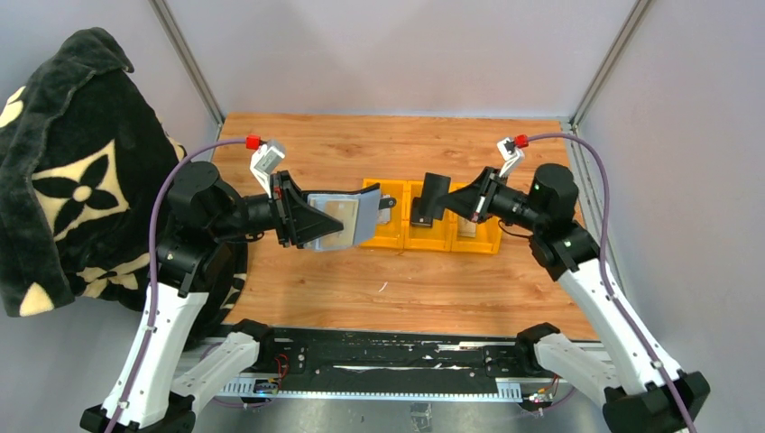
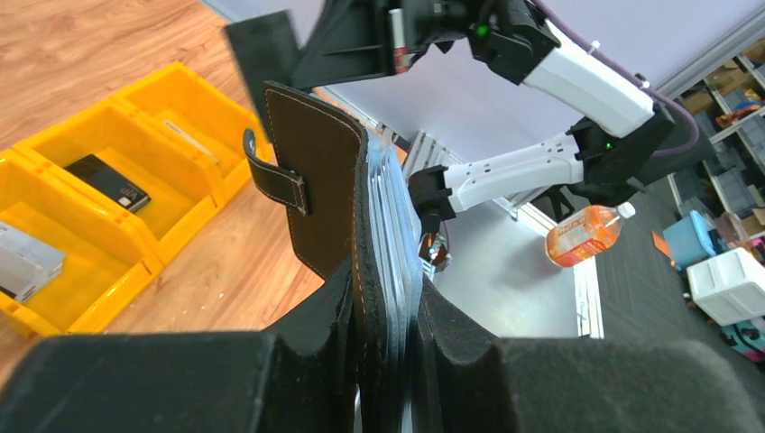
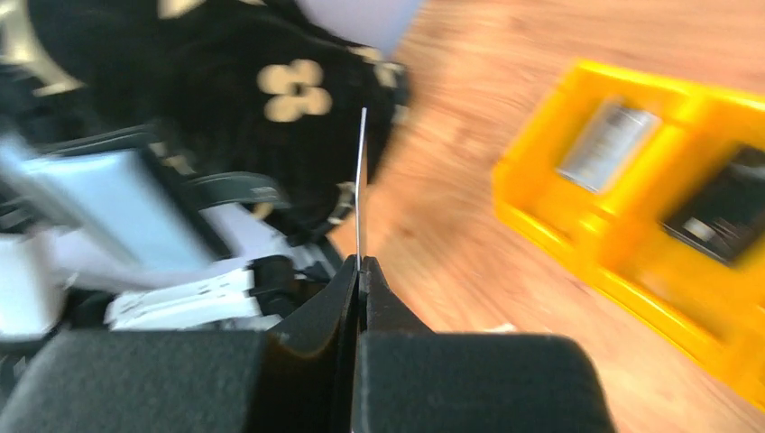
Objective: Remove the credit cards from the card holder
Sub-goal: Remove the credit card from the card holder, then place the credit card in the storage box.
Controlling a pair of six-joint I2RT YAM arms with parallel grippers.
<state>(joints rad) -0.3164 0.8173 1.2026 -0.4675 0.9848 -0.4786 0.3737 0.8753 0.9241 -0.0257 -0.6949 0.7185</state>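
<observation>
While overhead shows its face, the wrist shows card (image 3: 362,180) edge-on.

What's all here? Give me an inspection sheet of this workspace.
Surface: wooden table.
Job's things: card holder held aloft, cards inside; dark card held apart from it.
Clutter: yellow bins holding a black card and a silver card.
Grippers: left gripper shut on card holder; right gripper shut on dark card.
Cables: purple cables along both arms.
Surroundings: patterned blanket at left; grey walls; orange bottle on raised grey surface.
</observation>
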